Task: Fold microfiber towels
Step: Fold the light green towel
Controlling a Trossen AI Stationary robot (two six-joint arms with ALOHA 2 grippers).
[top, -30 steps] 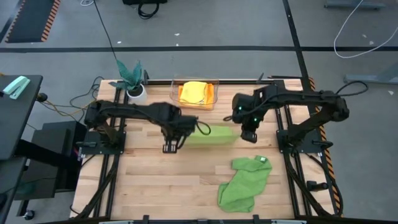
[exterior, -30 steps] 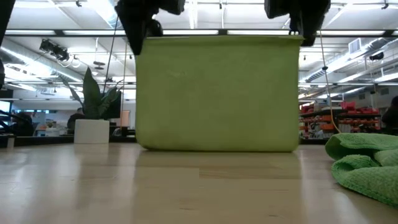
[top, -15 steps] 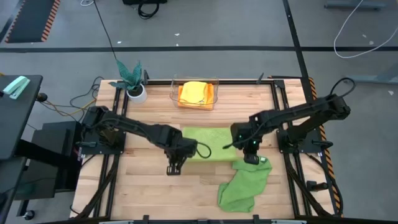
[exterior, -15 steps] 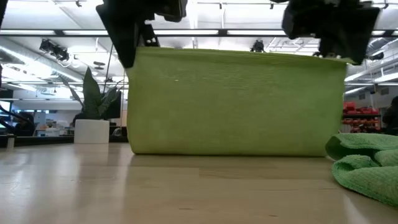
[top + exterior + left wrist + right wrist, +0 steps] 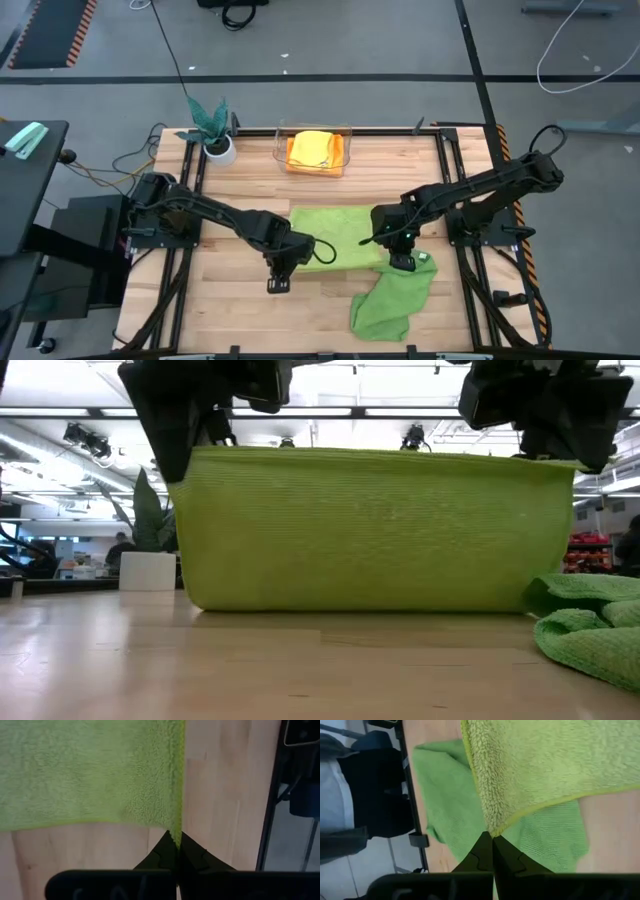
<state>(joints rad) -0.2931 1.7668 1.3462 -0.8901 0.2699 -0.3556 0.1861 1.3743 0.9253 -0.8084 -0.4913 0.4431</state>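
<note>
Lime green towel (image 5: 335, 235) at centre of high view, held up by two near corners, far edge on table (image 5: 240, 320). Left gripper (image 5: 277, 282) clenched on one corner, right gripper (image 5: 400, 262) on other, above mid-green towel (image 5: 392, 295). Corners best lowered level, edge kept taut, clear of mid-green towel.

A lime green towel (image 5: 375, 528) hangs like a curtain across the middle, its lower edge on the wooden table (image 5: 300, 665) — each upper corner pinched by a dark gripper, left gripper (image 5: 172, 452) and right gripper (image 5: 560, 452). A mid-green towel (image 5: 590, 622) lies crumpled at the right edge — a white-potted plant (image 5: 148, 550) stands behind.
</note>
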